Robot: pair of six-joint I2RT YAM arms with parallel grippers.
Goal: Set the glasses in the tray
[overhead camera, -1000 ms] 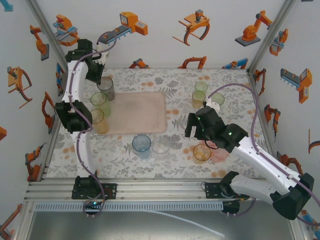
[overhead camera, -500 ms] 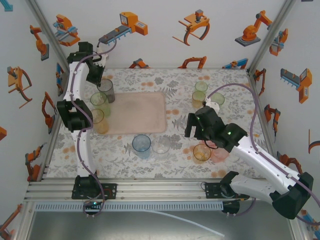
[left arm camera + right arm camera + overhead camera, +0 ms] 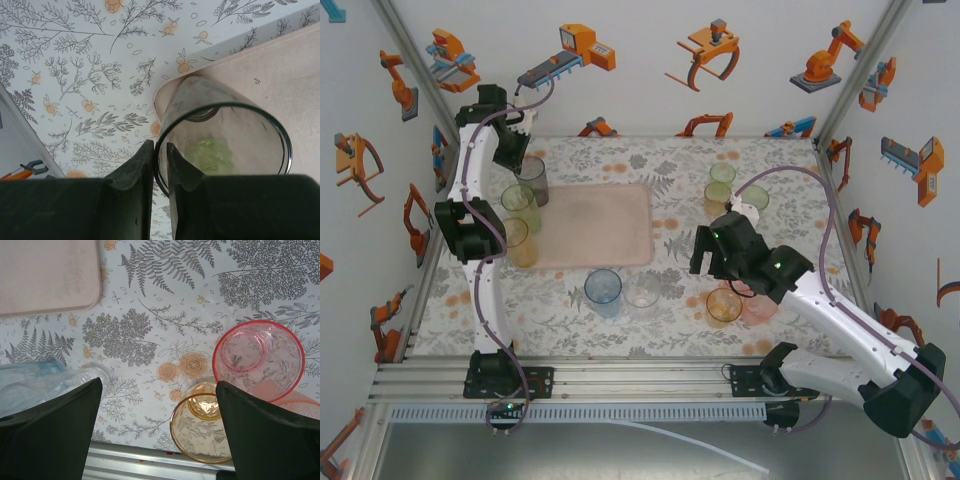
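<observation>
1. Top external view: nearest, at the table's 5 o'clock, the right claw (image 3: 712, 262) hangs wide open and empty above the amber glass (image 3: 724, 305) and the pink glass (image 3: 758, 305). It sits just where it was a second ago.
2. At 6 o'clock, the blue glass (image 3: 603, 288) and the clear glass (image 3: 642, 297) stand just off the tray (image 3: 610, 225).
3. Farthest, at 10 o'clock, the grey glass (image 3: 532, 178) stands on the tray's corner and has come down slightly. The left claw (image 3: 518, 160) straddles its rim with its fingers nearly closed; I cannot tell whether it is gripping. Its elbow has drifted slightly right.
</observation>
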